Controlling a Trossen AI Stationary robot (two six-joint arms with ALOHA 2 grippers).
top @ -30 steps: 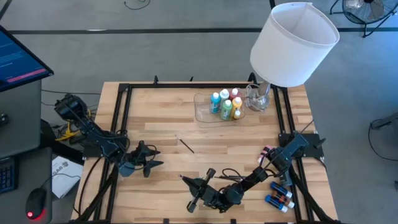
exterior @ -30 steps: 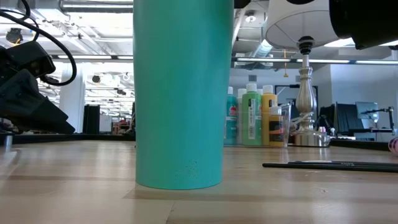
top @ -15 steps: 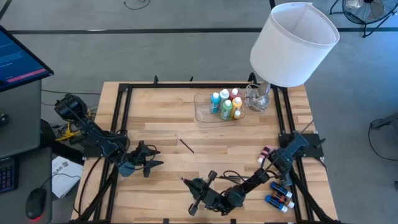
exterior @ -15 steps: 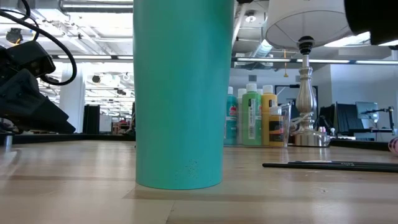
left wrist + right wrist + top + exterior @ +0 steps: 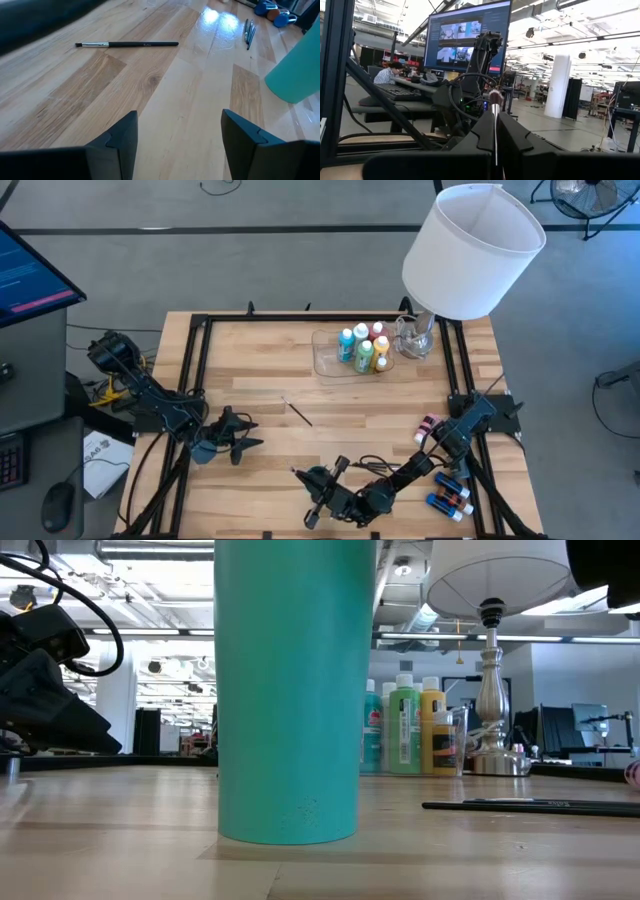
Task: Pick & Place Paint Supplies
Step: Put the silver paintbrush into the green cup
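Right wrist view shows your right gripper (image 5: 496, 131) closed on a thin brush (image 5: 495, 107), held near the table's (image 5: 260, 370) front edge, so keep the brush upright over the teal cup (image 5: 288, 690). Farther back, your open, empty left gripper (image 5: 179, 132) waits by the left edge, another brush (image 5: 299, 414) lies mid-table, and the paint bottles (image 5: 362, 347) stand in the clear tray (image 5: 330, 360) near the back edge.

From above you see your right hand (image 5: 308, 483) at the wooden table's (image 5: 260, 360) near edge, your left hand (image 5: 243, 434) at its left side, and white-capped paint bottles (image 5: 362, 347) in the clear plastic tray (image 5: 326, 361) beside the big white lampshade (image 5: 470, 250).
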